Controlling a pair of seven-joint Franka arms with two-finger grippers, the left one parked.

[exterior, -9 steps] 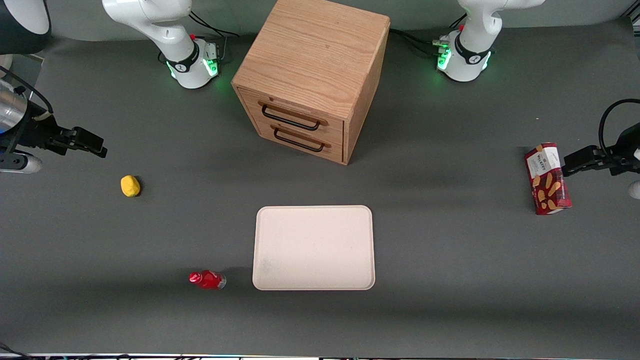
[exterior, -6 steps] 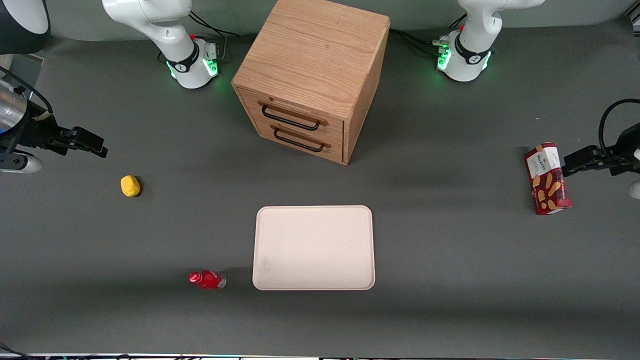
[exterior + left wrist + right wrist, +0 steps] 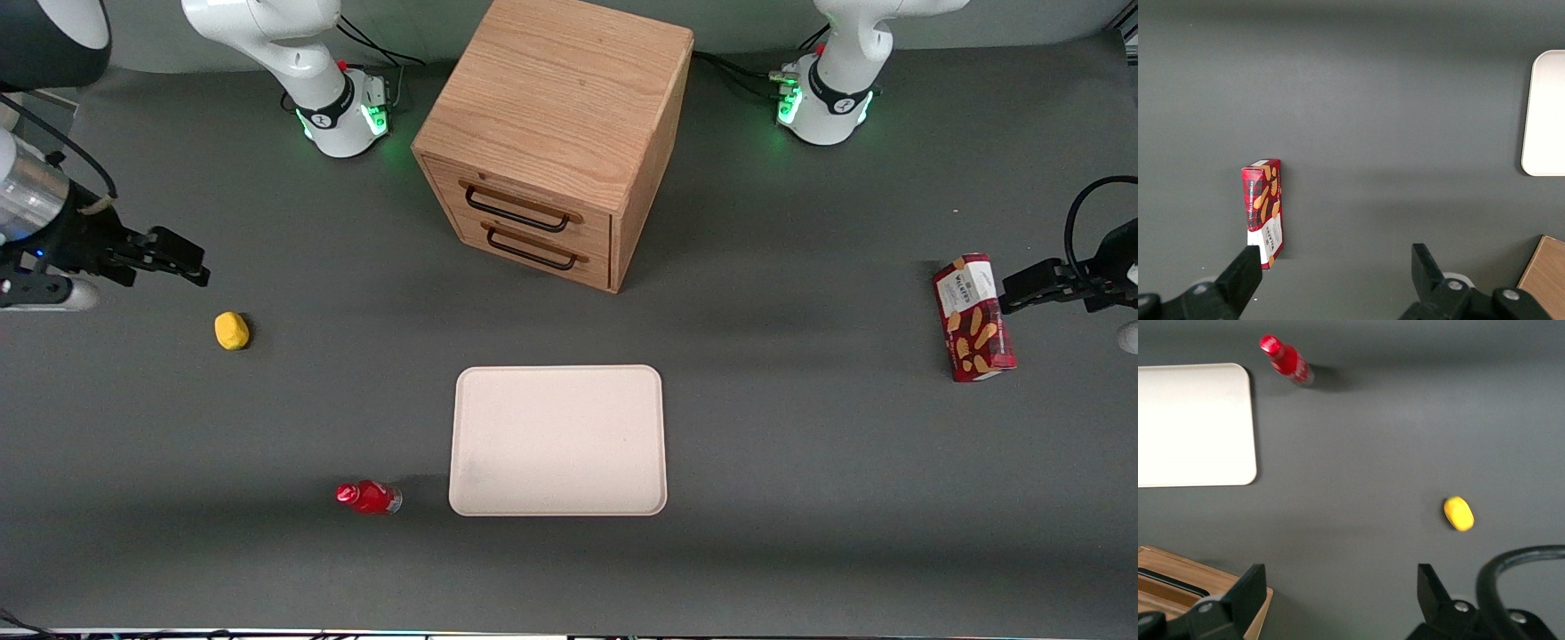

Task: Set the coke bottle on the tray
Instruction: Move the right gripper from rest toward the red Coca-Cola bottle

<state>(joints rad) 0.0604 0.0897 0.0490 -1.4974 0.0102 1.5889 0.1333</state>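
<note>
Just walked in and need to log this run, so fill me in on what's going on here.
The working arm is at the start of putting the coke bottle on the tray. Its gripper, jaws open and empty, hangs above the table near the yellow lump, well short of the bottle. The bottle stands upright on the table beside the tray, not touching it. The tray has nothing on it. A wooden drawer cabinet stands farther from the front camera.

Coke bottle [image 3: 1286, 360] beside tray [image 3: 1195, 427] (tool [image 3: 1341, 597] spread, empty)

Coke bottle [image 3: 368, 497] beside tray [image 3: 558, 440]; gripper [image 3: 182, 264] well apart.
</note>
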